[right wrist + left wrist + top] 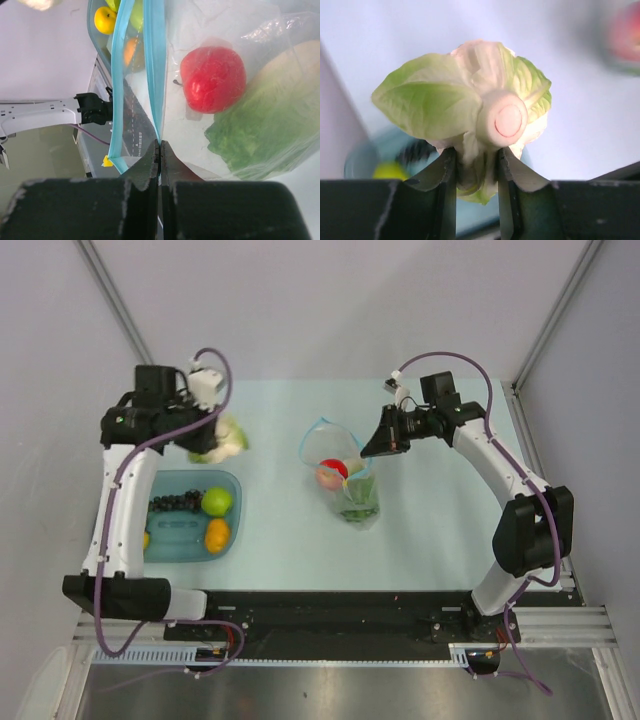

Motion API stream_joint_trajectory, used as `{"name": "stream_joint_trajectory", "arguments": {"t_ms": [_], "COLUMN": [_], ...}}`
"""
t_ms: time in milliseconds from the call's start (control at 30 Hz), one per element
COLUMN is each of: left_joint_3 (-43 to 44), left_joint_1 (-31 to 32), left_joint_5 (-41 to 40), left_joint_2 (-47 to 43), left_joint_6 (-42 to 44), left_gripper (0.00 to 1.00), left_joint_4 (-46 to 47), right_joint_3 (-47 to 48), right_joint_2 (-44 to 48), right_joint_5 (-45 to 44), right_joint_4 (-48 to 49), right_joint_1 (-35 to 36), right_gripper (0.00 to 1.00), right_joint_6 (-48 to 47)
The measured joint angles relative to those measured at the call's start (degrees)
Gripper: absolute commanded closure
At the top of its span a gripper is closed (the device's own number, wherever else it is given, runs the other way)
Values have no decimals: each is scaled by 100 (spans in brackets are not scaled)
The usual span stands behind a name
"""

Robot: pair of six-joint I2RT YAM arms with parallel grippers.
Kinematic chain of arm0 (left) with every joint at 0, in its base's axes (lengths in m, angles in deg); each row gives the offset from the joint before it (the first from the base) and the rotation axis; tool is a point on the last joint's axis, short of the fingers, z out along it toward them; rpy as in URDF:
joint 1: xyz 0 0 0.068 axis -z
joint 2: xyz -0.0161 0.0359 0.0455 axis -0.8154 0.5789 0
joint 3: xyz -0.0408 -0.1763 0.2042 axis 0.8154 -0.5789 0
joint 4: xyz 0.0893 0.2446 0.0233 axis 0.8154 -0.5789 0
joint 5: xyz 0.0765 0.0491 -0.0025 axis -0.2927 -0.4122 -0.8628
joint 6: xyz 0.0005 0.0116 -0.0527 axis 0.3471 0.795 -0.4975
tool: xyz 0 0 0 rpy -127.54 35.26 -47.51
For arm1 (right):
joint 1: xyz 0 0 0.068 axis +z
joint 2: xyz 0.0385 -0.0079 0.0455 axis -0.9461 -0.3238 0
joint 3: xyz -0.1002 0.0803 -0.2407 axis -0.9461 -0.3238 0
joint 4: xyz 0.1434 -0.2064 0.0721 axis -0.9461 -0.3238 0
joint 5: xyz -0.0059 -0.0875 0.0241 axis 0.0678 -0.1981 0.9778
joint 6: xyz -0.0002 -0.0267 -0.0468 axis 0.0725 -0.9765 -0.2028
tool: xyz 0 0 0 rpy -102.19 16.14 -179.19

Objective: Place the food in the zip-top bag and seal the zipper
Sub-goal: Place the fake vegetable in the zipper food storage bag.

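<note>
Overhead, the zip-top bag (pixel 343 480) lies near the middle of the pale table (pixel 440 530). Its long axis runs from the far side toward the arm bases, slanting a little to the right as it nears them. Its mouth points away from the bases, and the zipper (pixel 322 426) stands open there as a blue loop. Inside are a red apple (pixel 332 470) nearer the mouth and a green leafy piece (pixel 359 495) toward the closed bottom end.

The right gripper (pixel 160 149) meets the bag at the right side of the mouth. In the right wrist view its fingers are pressed flat together on the bag's edge, where the two blue strips converge; from that point the strips fan apart up the picture.

The left gripper (pixel 475 161) is at the far left of the table, just past the far right corner of the teal bowl (pixel 168 485). Its fingers (pixel 442 172) are clamped on the base of a pale green-and-white lettuce piece (pixel 455 97), well apart from the bag. The cut stem end faces the left wrist camera, and the leaves spread upward and mostly leftward in that view.

A green fruit (pixel 217 502) and an orange fruit (pixel 217 535) lie in the bowl.
</note>
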Motion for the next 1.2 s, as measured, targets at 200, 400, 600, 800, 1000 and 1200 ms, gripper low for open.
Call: {"name": "stream_joint_trajectory", "arguments": {"t_ms": [200, 400, 600, 800, 1000, 1200], "left_joint_3": [1266, 2065, 1617, -149, -850, -79], "left_joint_1": [2483, 3556, 3976, 4030, 4133, 4293], "left_joint_5": [214, 125, -282, -461, -313, 258], "left_joint_2": [525, 1655, 2090, 1298, 833, 1464], "left_joint_6": [-398, -610, -584, -442, -286, -201], "left_gripper": [98, 100, 100, 100, 99, 95], "left_joint_4": [365, 629, 1161, 1591, 1727, 1735], "right_joint_3": [212, 214, 61, -245, -372, -393], "right_joint_2": [-9, -7, 72, 122, 181, 221], "right_joint_5": [42, 50, -4, 90, 280, 354], "right_joint_4": [-166, -319, -304, 0, 363, 514], "right_joint_1": [4, 26, -26, -236, -302, -170], "right_gripper": [100, 100, 100, 100, 100, 100], "right_joint_6": [-94, -186, -68, 450, 811, 863]}}
